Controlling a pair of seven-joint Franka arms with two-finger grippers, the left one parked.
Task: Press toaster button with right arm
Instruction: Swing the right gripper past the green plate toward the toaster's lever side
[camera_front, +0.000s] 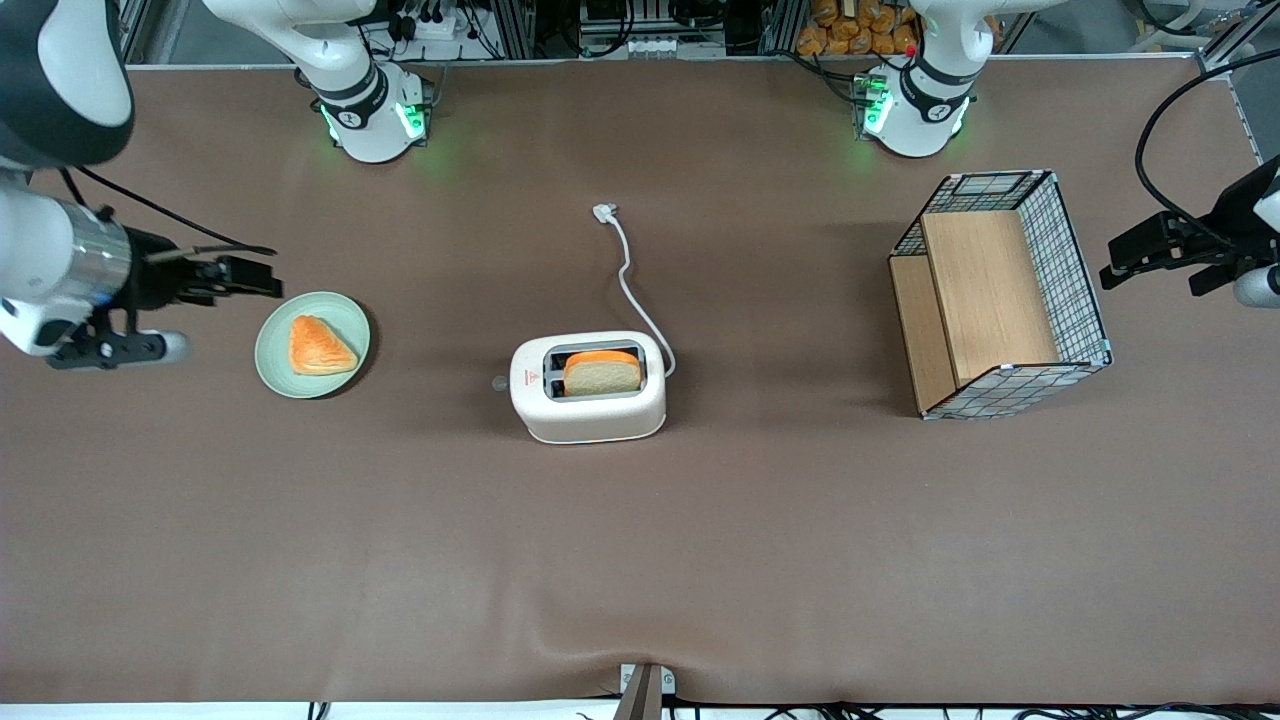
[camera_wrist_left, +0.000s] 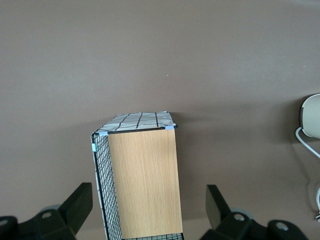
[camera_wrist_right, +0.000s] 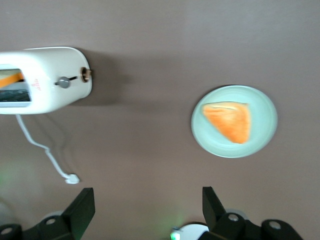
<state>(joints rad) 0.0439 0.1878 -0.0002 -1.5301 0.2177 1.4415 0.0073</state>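
The toaster (camera_front: 588, 387) sat mid-table, its button (camera_front: 499, 382) jutting from the narrow end facing the plate (camera_front: 312, 344). The gripper (camera_front: 262, 278) hung above the table beside the plate, well apart, fingers spread wide. The toaster looked light enough to skid, so a push belonged squarely on that small, stiff knob.

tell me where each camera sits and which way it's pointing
Front view: high up, facing the robots across the table; shows the toaster, plate, basket, both arm bases and the right arm, its gripper beside the plate.
Left wrist view: on the parked arm, looking down at the basket; its own fingers show.
Right wrist view: on the right arm, looking down at the toaster, toaster button and plate; open gripper shows.
Shared: all three show the toaster.
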